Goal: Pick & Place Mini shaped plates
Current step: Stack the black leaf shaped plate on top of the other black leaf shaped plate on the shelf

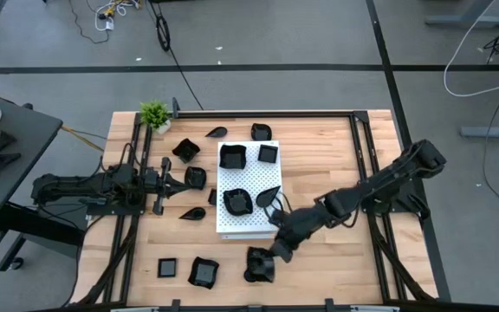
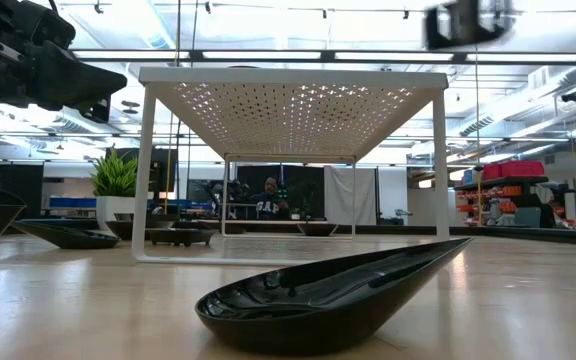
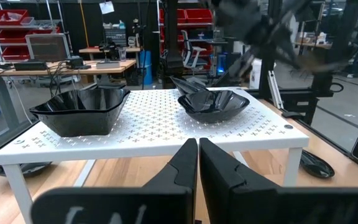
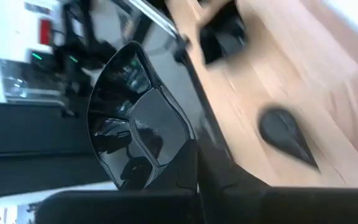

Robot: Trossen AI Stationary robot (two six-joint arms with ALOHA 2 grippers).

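The mini shaped plates are small glossy black dishes. Several sit on the white perforated board (image 1: 251, 180), and others lie on the wooden table around it, such as a teardrop one (image 1: 191, 213) and a square one (image 1: 168, 268). My right gripper (image 1: 273, 254) is over the near middle of the table, shut on a wavy-edged plate (image 1: 259, 265) that is raised off the table. My left gripper (image 1: 158, 182) rests shut at the left, pointing level at the board (image 3: 166, 134). My right gripper pinches the wavy-edged plate by its rim (image 4: 166, 163) between its two fingers. The fingers slant down from the table's right side. The plate (image 4: 132, 118) sticks out beyond the fingertips, tilted and clear of the table.
A small green potted plant (image 1: 155, 115) stands at the far left corner. A teardrop plate (image 2: 328, 290) lies on the wood close to the low camera, in front of the board's legs (image 2: 140, 170). Dark rails (image 1: 362, 156) run along the table's sides.
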